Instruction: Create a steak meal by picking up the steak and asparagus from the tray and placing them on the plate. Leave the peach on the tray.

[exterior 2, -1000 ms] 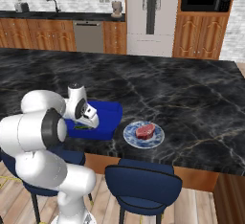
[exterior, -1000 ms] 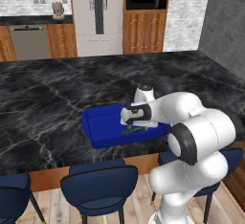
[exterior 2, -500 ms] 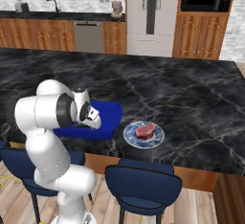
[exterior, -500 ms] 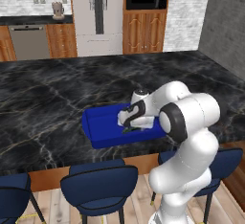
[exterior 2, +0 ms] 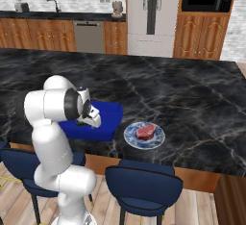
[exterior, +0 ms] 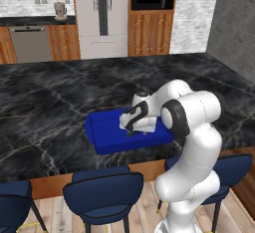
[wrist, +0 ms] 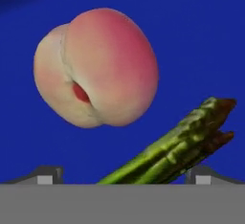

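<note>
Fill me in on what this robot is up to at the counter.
The robot is plating a steak meal. The steak already lies on the plate. The arm is now bent low over the blue tray, its gripper open just above the asparagus, which lies between the fingertips. The peach sits on the tray beside the asparagus, apart from it.
</note>
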